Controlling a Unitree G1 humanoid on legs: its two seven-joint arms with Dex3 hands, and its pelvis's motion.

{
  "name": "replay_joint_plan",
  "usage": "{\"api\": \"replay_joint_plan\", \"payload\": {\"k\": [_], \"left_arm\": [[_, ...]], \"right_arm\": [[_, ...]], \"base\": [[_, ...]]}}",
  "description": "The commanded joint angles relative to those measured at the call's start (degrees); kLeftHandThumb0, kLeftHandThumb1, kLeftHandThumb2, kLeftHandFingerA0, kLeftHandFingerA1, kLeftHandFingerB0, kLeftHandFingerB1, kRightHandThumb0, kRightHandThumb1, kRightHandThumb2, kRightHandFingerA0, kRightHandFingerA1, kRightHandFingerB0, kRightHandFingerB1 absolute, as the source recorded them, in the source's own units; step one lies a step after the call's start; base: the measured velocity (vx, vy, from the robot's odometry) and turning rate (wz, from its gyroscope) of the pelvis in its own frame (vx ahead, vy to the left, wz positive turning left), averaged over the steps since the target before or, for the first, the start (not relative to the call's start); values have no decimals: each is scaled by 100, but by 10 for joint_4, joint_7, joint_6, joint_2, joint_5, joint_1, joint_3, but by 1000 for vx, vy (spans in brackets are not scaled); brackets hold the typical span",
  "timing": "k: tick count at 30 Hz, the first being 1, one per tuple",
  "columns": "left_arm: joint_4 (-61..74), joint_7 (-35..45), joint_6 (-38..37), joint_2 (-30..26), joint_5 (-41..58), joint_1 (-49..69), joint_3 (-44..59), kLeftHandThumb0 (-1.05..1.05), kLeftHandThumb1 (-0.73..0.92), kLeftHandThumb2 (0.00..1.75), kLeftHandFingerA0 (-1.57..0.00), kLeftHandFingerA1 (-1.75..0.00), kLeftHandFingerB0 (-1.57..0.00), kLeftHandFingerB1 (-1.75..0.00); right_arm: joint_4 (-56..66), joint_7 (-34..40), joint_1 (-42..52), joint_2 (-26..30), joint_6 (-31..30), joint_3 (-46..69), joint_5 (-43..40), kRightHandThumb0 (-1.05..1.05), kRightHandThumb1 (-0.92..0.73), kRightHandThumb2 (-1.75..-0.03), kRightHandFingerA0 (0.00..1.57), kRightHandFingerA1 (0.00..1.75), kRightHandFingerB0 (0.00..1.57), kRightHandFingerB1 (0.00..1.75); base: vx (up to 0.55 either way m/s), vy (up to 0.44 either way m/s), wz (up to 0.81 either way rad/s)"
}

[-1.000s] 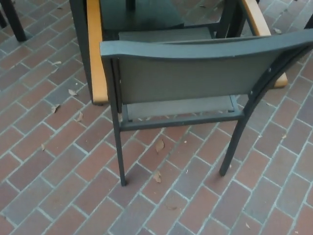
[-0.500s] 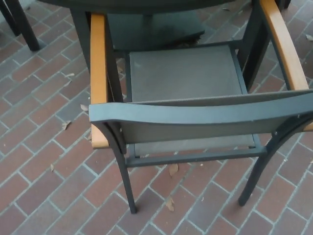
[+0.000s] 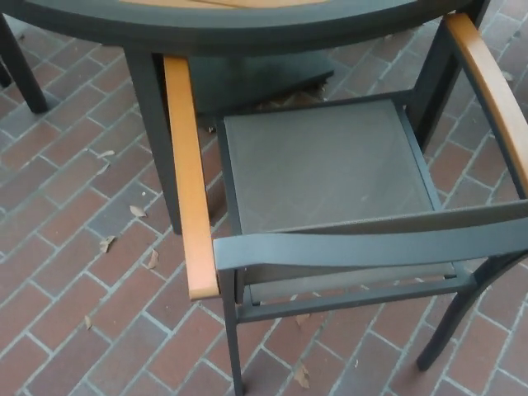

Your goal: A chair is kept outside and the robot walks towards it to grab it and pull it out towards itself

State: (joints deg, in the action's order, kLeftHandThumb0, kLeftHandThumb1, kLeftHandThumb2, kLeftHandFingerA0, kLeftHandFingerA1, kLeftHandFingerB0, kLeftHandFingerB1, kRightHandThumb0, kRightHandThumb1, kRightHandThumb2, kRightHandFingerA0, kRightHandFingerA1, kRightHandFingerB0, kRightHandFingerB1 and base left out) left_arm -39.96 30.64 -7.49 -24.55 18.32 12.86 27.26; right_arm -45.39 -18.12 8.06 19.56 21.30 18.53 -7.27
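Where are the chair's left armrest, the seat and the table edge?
left armrest (image 3: 190, 177), head view, middle of the wooden top face.
seat (image 3: 326, 165), head view, centre of the grey mesh.
table edge (image 3: 247, 33), head view, dark curved rim above the seat.

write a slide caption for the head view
Dark grey metal chair with orange wooden armrests tucked under a round dark-rimmed table on red brick paving; no robot hand visible.

An outdoor patio: brick paving (image 3: 74, 247) strewn with dry leaves (image 3: 107, 243), a round table (image 3: 247, 21).
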Motion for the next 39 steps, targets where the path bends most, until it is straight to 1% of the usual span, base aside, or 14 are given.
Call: {"api": "replay_joint_plan", "payload": {"k": [1, 2, 3, 8, 9, 10, 11, 12, 13, 15, 20, 22, 23, 39], "left_arm": [[2, 2, 1, -11, -8, 7, -8, -73, 42, 55, -12, -55, -11, -34], [2, 2, 1, -11, -8, 6, -9, -73, 42, 55, -12, -55, -11, -34], [4, 2, 4, -9, -4, 5, -8, -38, 9, 79, -1, -53, 0, -51], [24, 5, 7, -2, 5, 8, -8, -38, 9, 80, -1, -53, 0, -51], [26, 11, 8, -2, 9, 9, -7, -70, 41, 53, -7, -50, -8, -29], [26, 15, 9, -2, 12, 10, -6, -70, 41, 53, -7, -50, -8, -29], [37, 15, 7, 1, 10, 12, -10, -37, 13, 81, -1, -53, 0, -50], [51, 13, 4, 4, 6, 14, -15, -37, 13, 81, -1, -53, 0, -50], [57, 11, 1, 4, 4, 15, -17, -69, 40, 55, -23, -45, -20, -29], [87, -2, -3, 9, -8, 20, -26, -66, 36, 76, -14, -53, -7, -40], [127, -10, 5, 7, -21, 16, -44, -66, 36, 77, -15, -54, -8, -43], [133, -10, 15, 4, -19, 12, -49, -64, 35, 75, -14, -54, -8, -42], [133, -3, 28, -3, -18, -4, -56, -64, 40, 53, -14, -53, -14, -35], [200, -18, 26, -51, -91, -54, -142, -76, 37, 54, -15, -57, -14, -40]], "right_arm": [[-8, -21, -3, 22, -16, 18, -26, -73, -39, -73, 0, 0, 0, 6], [-10, -23, -3, 25, -15, 19, -26, -73, -39, -73, 0, 0, 0, 6], [-10, -30, -4, 33, -15, 21, -27, -72, -36, -71, 0, 0, 0, 5], [-14, -35, -5, 53, -10, 24, -21, -72, -38, -72, 0, 0, 0, 6], [-15, -31, -4, 56, -6, 22, -16, -72, -38, -73, 0, 0, 0, 6], [-16, -28, -4, 57, -3, 20, -12, -72, -38, -73, 0, 0, 0, 6], [-20, -27, -7, 62, -4, 21, -11, -70, -36, -71, 0, 0, 0, 6], [-25, -28, -11, 68, -5, 23, -12, -70, -36, -71, 0, 0, 0, 6], [-29, -28, -14, 70, -5, 23, -12, -77, -38, -72, 0, 0, 0, 0], [-41, -28, -23, 76, -12, 28, -18, -74, -40, -74, 0, 0, 0, 6], [-57, -38, -33, 91, -34, 41, -34, -67, -34, -69, 0, 0, 0, 7], [-65, -39, -40, 98, -34, 40, -30, -67, -34, -69, 0, 0, 0, 3], [-74, -34, -59, 114, -39, 34, -19, -66, -32, -67, 0, 0, 0, 2], [-157, -23, -231, 200, -24, -95, 87, -72, -44, -79, 0, 0, 0, 0]], "base": [[64, -75, 24], [24, -89, -1], [41, -60, 6], [27, -31, 1], [0, 0, 0], [0, 0, 0], [0, 0, 0], [0, 0, 0], [0, 0, 0], [0, 0, 0], [0, 0, 0], [0, 0, 0], [0, 0, 0], [0, 0, 0]]}}
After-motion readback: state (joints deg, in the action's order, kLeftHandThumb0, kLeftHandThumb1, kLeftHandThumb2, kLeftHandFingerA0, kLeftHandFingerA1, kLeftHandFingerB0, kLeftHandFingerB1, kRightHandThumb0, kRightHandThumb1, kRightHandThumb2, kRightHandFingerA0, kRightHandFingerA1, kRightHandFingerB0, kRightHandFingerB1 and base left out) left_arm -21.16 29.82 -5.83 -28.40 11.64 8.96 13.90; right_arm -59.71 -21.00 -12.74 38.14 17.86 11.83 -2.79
